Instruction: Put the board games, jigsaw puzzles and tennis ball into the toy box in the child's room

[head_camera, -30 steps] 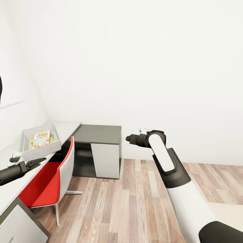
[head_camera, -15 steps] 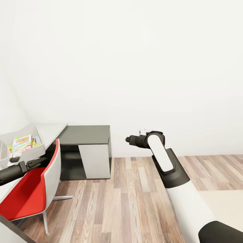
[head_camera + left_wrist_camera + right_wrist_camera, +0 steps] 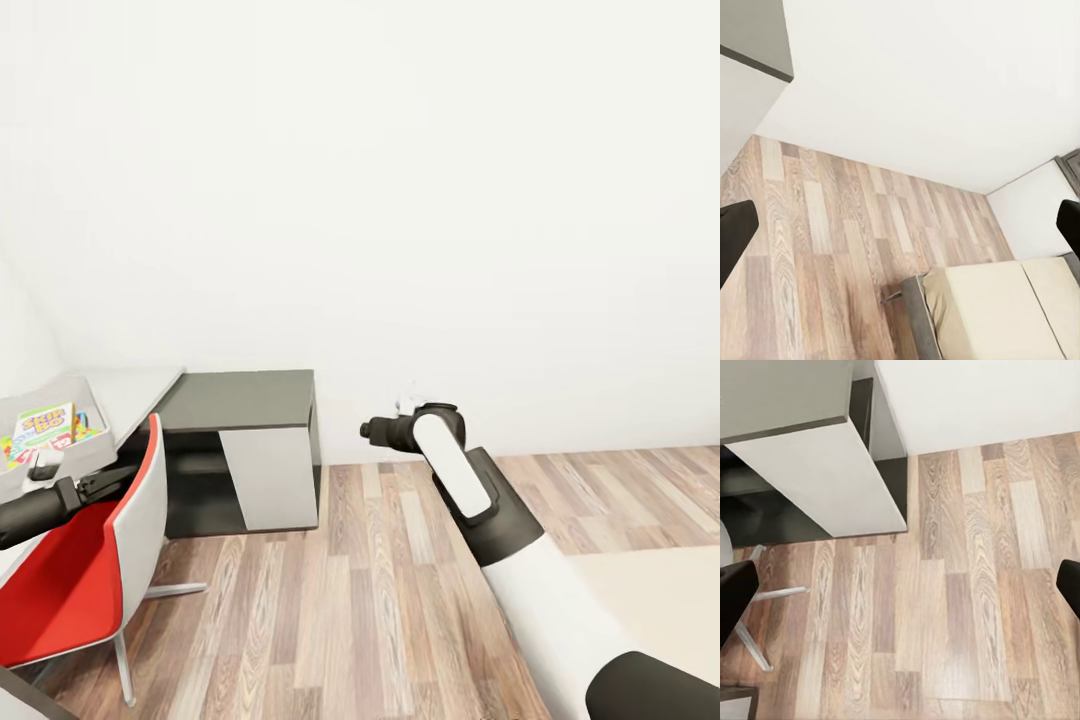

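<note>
Head view | both end effectors, left (image 3: 118,478) and right (image 3: 368,431), spread wide, empty | toy box (image 3: 88,450) partly filled | risk: left arm clips red chair (image 3: 135,510) while turning

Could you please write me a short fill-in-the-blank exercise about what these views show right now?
1. The chair by the table has a ____ seat.
2. The toy box sits on the ____.
3. The left wrist view shows a corner of the cream ____.
4. Both grippers, left and right, hold ____.

Missing words: red; table; bed; nothing
</note>
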Robot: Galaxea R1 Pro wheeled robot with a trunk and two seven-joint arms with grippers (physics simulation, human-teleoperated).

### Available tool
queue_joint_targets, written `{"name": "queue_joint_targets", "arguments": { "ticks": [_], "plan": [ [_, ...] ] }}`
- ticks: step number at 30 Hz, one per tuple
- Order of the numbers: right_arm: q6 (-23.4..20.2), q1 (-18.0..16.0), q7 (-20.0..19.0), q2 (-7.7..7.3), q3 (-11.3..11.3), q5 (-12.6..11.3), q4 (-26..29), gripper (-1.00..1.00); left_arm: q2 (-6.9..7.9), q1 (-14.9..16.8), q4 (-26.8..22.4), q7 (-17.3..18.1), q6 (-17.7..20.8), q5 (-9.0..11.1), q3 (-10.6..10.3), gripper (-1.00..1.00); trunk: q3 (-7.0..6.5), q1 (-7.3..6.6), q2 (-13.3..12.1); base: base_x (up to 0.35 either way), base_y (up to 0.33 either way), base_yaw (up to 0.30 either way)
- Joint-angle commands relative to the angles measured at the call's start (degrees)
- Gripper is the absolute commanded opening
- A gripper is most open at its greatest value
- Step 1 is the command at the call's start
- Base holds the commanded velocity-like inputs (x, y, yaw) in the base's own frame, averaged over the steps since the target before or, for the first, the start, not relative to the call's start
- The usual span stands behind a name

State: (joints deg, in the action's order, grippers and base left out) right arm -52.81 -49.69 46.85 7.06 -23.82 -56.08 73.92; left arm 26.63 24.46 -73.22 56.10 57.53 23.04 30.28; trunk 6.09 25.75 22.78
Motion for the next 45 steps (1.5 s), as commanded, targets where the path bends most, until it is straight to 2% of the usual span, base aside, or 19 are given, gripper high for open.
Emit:
{"name": "queue_joint_targets", "arguments": {
  "ticks": [1,6,9,13,14,15,16,17,19,21,23,26,28,31,34,39,45],
  "plan": [
    [0.44,-0.1,0.35,0.02,-0.9,-0.5,-0.53,1.0,0.02,0.06,-0.02,0.24,0.22,-0.09,0.05,1.0,0.19,0.04,0.14,0.0,0.0,-0.043],
    [1.44,-0.08,-0.26,0.2,-5.33,-0.29,-2.07,1.0,-0.09,0.06,-0.32,-0.29,0.35,-0.42,-0.55,1.0,0.3,0.04,0.14,0.0,0.0,-0.017],
    [1.57,-0.08,-0.32,0.27,-6.41,-0.22,-2.5,1.0,-0.37,0.07,-0.39,-1.53,0.35,-1.1,-2.02,1.0,0.31,0.04,0.14,0.0,0.0,-0.003],
    [1.66,-0.1,-0.34,0.35,-6.99,-0.19,-3.35,1.0,-0.61,0.19,-0.42,-4.86,0.12,-3.87,-6.58,1.0,0.32,0.04,0.14,0.0,0.0,-0.001],
    [1.69,-0.1,-0.35,0.37,-7.09,-0.18,-3.63,1.0,-0.73,0.27,-0.46,-6.29,0.03,-4.84,-8.88,1.0,0.32,0.04,0.14,0.0,0.0,0.0],
    [1.71,-0.11,-0.35,0.38,-7.13,-0.18,-3.75,1.0,-0.85,0.31,-0.47,-6.9,-0.02,-5.2,-10.01,1.0,0.32,0.04,0.14,0.0,0.0,0.0],
    [1.7,-0.12,-0.35,0.39,-7.19,-0.18,-3.92,1.0,-1.18,0.41,-0.49,-7.92,-0.11,-5.74,-12.12,1.0,0.32,0.04,0.14,0.0,0.0,0.0],
    [1.71,-0.12,-0.35,0.39,-7.19,-0.18,-3.98,1.0,-1.4,0.48,-0.48,-8.31,-0.15,-6.0,-13.06,1.0,0.32,0.04,0.14,0.0,0.0,0.0],
    [1.73,-0.12,-0.35,0.4,-7.26,-0.17,-4.12,1.0,-2.94,0.79,-0.2,-9.42,-0.4,-6.85,-16.04,1.0,0.32,0.04,0.14,0.0,0.0,0.0],
    [1.74,-0.12,-0.36,0.4,-7.27,-0.17,-4.16,1.0,-4.04,0.92,0.1,-10.19,-0.69,-7.37,-17.13,1.0,0.32,0.04,0.14,0.0,0.0,0.0],
    [1.75,-0.12,-0.36,0.4,-7.29,-0.17,-4.2,1.0,-6.27,1.09,0.41,-13.1,-1.33,-9.19,-18.45,1.0,0.32,0.04,0.14,0.0,0.0,0.0],
    [1.75,-0.14,-0.36,0.44,-7.28,-0.17,-4.47,1.0,-9.07,1.22,0.86,-18.15,-1.73,-11.56,-19.23,1.0,0.32,0.04,0.14,0.0,0.0,0.0],
    [1.75,-0.14,-0.36,0.47,-7.28,-0.17,-5.25,1.0,-10.91,1.2,1.91,-21.18,-1.94,-12.39,-19.48,1.0,0.32,0.04,0.14,0.0,0.0,0.0],
    [1.75,-0.14,-0.36,0.98,-7.29,-0.12,-6.84,1.0,-12.61,1.23,4.55,-24.74,-2.13,-12.96,-19.66,1.0,0.32,0.04,0.14,0.0,0.0,0.0],
    [1.75,-0.14,-0.36,1.79,-7.29,-0.08,-8.02,1.0,-13.49,1.31,8.2,-27.93,-2.93,-13.21,-20.53,1.0,0.32,0.04,0.14,0.0,0.0,0.0],
    [1.75,-0.14,-0.36,2.66,-7.3,1.45,-8.92,1.0,-14.18,1.57,15.32,-34.18,-6.07,-13.28,-24.69,1.0,0.32,0.04,0.14,0.0,0.0,0.0],
    [2.29,-0.14,-0.4,2.93,-7.34,3.45,-11.18,1.0,-14.59,1.98,21.67,-38.85,-8.63,-13.29,-26.15,1.0,0.32,0.04,0.14,0.0,0.0,0.0]
  ]
}}
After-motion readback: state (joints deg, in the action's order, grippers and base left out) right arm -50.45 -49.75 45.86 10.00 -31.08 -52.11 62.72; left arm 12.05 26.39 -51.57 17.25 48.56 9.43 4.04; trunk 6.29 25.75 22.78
